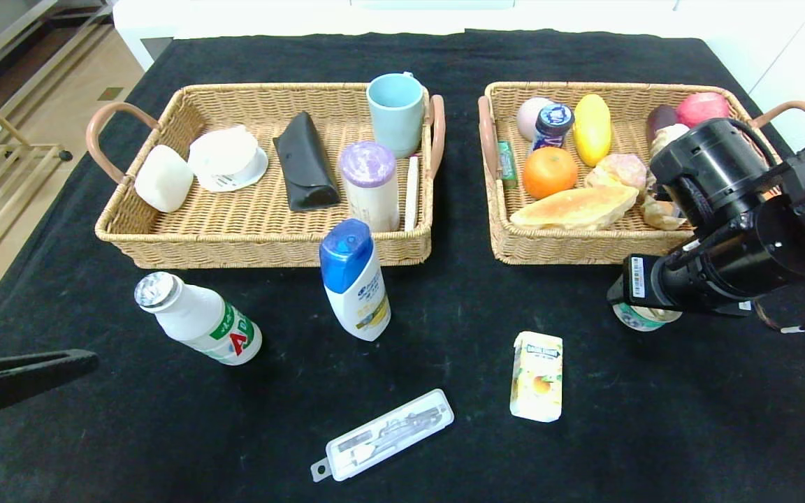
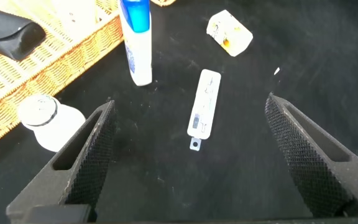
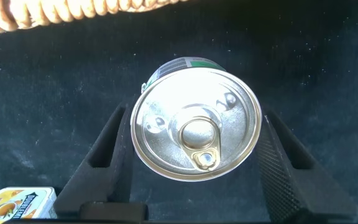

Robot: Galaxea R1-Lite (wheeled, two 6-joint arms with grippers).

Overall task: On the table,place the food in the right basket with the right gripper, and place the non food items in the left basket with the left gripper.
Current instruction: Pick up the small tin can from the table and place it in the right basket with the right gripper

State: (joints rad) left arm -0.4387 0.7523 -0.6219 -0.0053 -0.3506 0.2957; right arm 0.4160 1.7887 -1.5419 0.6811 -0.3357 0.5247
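My right gripper (image 3: pixel 194 118) is down on the table in front of the right basket (image 1: pixel 570 250), shut on a small pull-tab tin can (image 3: pixel 194 124) with a finger against each side. In the head view the arm hides all but the can's lower edge (image 1: pixel 642 318). A juice carton (image 1: pixel 537 376) lies left of it. The white foil-capped bottle (image 1: pixel 200 320), the blue-capped shampoo bottle (image 1: pixel 355 279) and the flat clear case (image 1: pixel 383 434) rest on the black cloth. My left gripper (image 2: pixel 190 102) hovers open at the table's left edge, above and short of the case (image 2: pixel 204 102).
The left basket (image 1: pixel 263 248) holds a blue cup, a black pouch, a purple-lidded jar and white items. The right basket holds fruit, bread and a small jar. Its wicker front wall (image 3: pixel 73 12) stands just behind the can.
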